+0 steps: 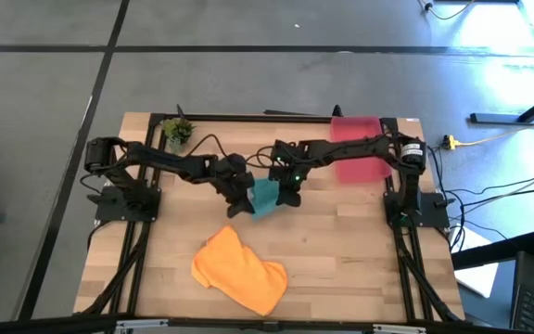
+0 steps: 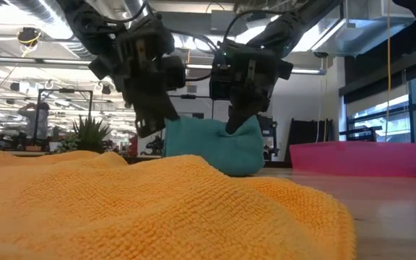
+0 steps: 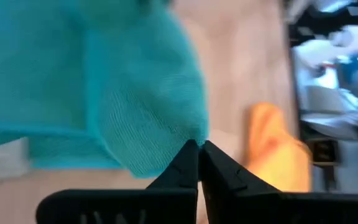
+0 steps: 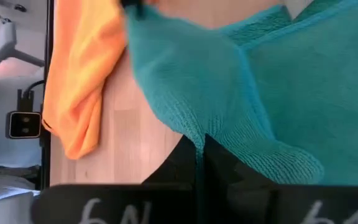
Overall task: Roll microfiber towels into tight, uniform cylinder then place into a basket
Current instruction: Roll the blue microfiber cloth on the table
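Both pinched shut on teal towel (image 1: 265, 198): left gripper (image 1: 240, 206), right gripper (image 1: 287, 197). Soft, light, limp; sags between. Best gripped at corners.

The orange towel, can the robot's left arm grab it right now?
Probably not yet. The left gripper has its jaws shut on the teal towel, together with the right gripper. The orange towel lies uncovered on the table, apart from both, so the way looks free once the jaws let go.
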`<action>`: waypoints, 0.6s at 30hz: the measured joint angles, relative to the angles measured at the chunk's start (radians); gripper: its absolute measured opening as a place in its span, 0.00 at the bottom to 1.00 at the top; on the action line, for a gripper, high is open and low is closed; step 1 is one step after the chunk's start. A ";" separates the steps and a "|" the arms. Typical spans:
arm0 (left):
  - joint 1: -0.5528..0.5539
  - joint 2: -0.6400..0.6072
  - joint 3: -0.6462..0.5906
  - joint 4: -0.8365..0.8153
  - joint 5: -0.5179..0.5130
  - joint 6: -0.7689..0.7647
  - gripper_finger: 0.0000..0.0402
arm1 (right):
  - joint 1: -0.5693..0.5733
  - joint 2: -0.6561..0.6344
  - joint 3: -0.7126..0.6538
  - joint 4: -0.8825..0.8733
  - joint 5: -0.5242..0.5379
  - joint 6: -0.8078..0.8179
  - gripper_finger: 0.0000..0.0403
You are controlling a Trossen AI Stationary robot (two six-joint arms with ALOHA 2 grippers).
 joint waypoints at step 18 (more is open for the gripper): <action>0.018 0.101 0.001 0.138 0.048 -0.053 0.00 | -0.046 0.000 0.000 -0.016 -0.041 0.101 0.02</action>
